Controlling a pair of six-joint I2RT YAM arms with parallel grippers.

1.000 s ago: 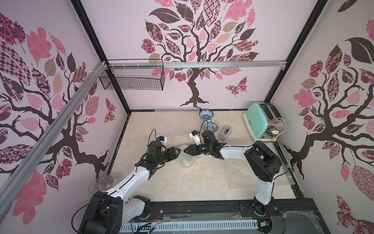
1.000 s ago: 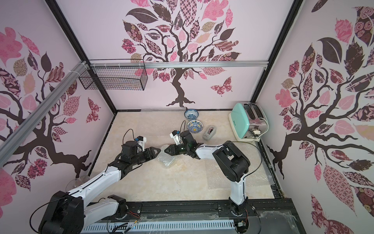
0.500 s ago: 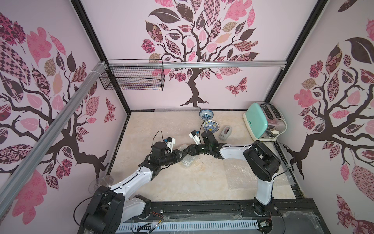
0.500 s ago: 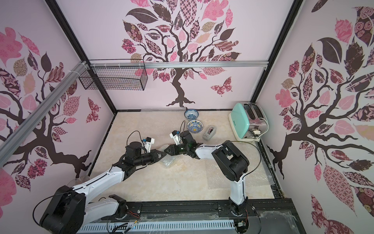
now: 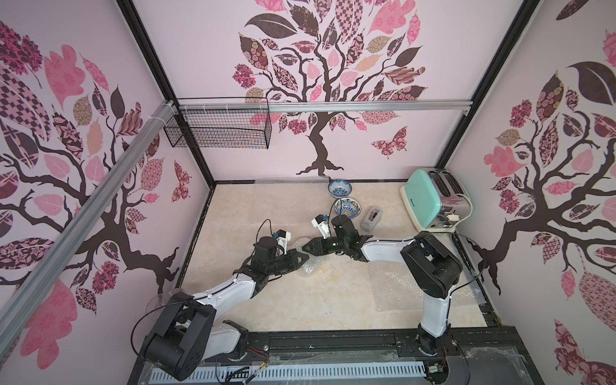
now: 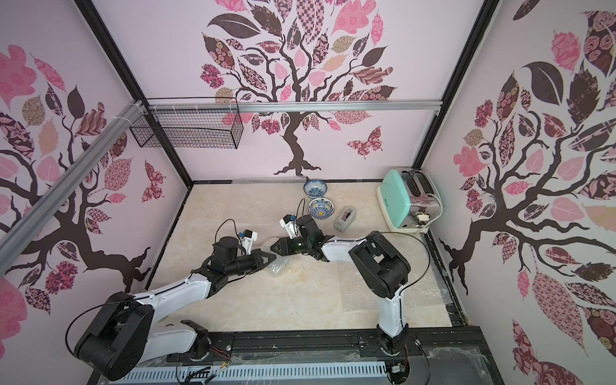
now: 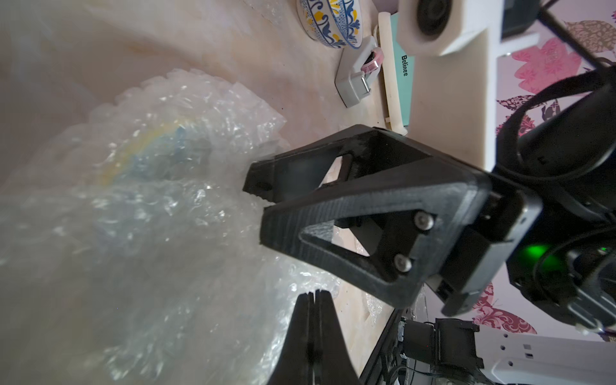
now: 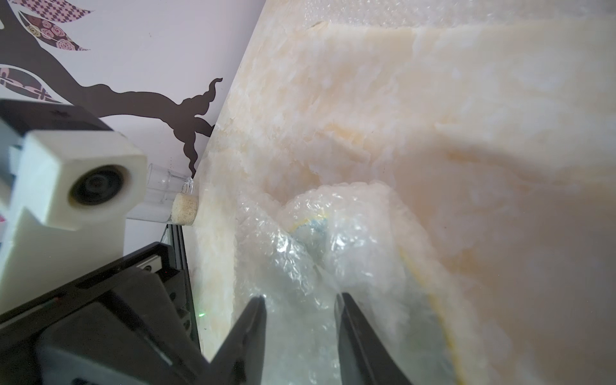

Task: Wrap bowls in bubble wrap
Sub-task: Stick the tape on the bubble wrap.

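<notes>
One bowl (image 7: 156, 146), blue inside with a yellow rim, lies bundled in crumpled bubble wrap (image 5: 308, 266) at mid-table and shows only dimly through it. My left gripper (image 5: 301, 257) (image 7: 313, 293) is shut at the bundle's near edge, pinching the wrap. My right gripper (image 5: 305, 248) (image 8: 300, 300) meets it from the other side, its jaws apart with bunched wrap filling the gap. Two bare bowls stand at the back: a blue-and-white one (image 5: 339, 188) and one with yellow accents (image 5: 347, 207).
A flat sheet of bubble wrap (image 5: 393, 286) lies at the front right under the right arm, and another (image 5: 290, 181) lies along the back wall. A grey tape dispenser (image 5: 371, 218) and a mint toaster (image 5: 430, 203) stand back right. A wire basket (image 5: 216, 130) hangs on the wall.
My left arm has swung right to the bundle and its jaws, open a second ago, have closed on the wrap. The right gripper has stayed at the bundle.
</notes>
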